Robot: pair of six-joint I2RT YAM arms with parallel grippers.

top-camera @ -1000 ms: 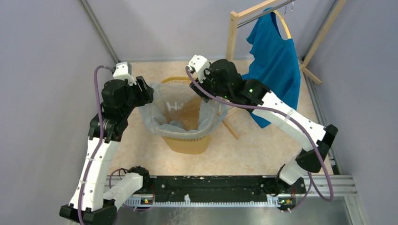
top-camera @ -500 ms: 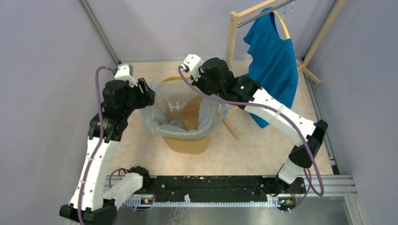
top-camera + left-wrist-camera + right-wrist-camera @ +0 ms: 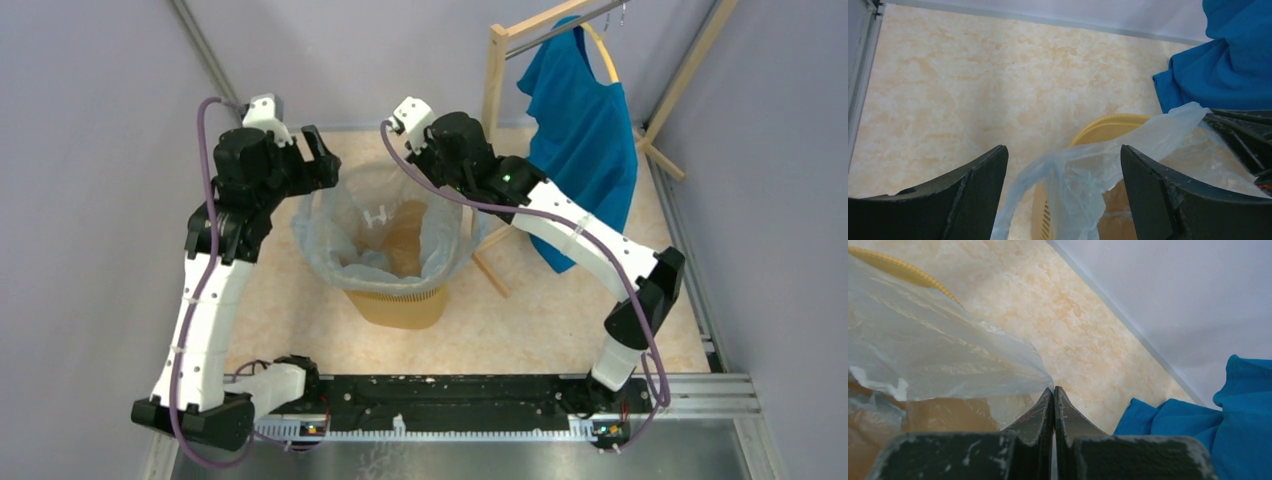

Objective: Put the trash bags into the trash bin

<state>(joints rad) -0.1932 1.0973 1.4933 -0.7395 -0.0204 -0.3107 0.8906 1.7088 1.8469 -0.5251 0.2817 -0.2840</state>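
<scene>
The yellow-orange trash bin [image 3: 400, 300] stands mid-floor with a translucent pale blue trash bag [image 3: 325, 235] draped inside it and over its rim. My left gripper [image 3: 322, 158] hovers open above the bin's far-left rim. In the left wrist view a loose fold of the bag [image 3: 1088, 170] rises between the wide-apart fingers [image 3: 983, 185] without touching them, over the bin rim [image 3: 1108, 122]. My right gripper [image 3: 1053, 388] is shut, pinching the bag's edge [image 3: 938, 355] at its tips above the bin's far-right rim [image 3: 898, 267], pulling the film taut.
A solid blue shirt [image 3: 585, 120] hangs on a wooden rack [image 3: 495, 80] at the back right, close behind the right arm. Grey walls close in both sides. The arms' base rail [image 3: 480, 395] runs along the near edge.
The left gripper let go of the bag, opened wide and lifted back from the rim. The right gripper shut on the bag's edge and shifted toward the far rim.
</scene>
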